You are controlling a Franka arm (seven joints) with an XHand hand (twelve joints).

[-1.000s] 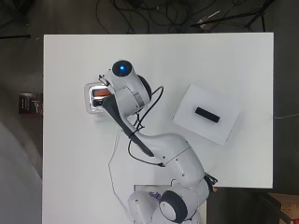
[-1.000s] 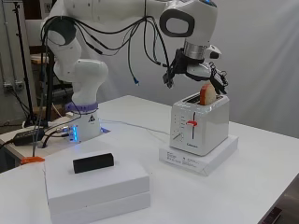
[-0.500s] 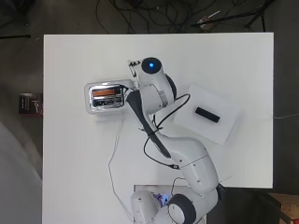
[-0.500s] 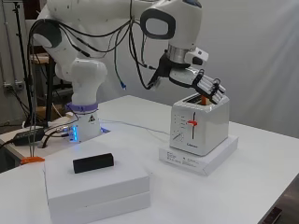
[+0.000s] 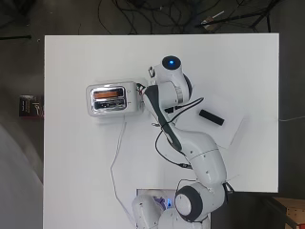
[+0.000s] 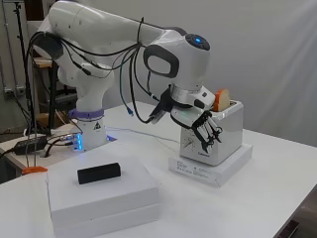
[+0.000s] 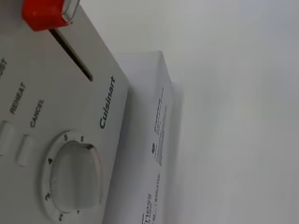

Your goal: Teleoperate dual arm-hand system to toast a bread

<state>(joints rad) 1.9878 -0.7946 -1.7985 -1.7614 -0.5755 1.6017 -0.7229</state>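
Note:
A silver toaster (image 5: 113,100) (image 6: 225,136) stands on a flat white box (image 6: 213,171) left of the table's middle. A bread slice (image 5: 109,94) (image 6: 222,100) sits in one slot, its top sticking out. My hand (image 6: 205,130) hangs in front of the toaster's control face, fingers relaxed and holding nothing. In the overhead view the arm covers most of the hand (image 5: 141,88), which is at the toaster's right end. The wrist view shows the red lever (image 7: 46,11) high in its slit, the dial (image 7: 72,177) and the box edge (image 7: 159,140).
A stacked white box (image 6: 104,196) (image 5: 228,129) with a black block (image 6: 99,173) (image 5: 212,118) on top lies right of the arm. A thin cable (image 5: 116,152) runs from the toaster toward the arm's base. Bare table spreads around.
The hand was above the toaster with the bread slice. It let the slice go into the slot, then moved off the top and down in front of the control face.

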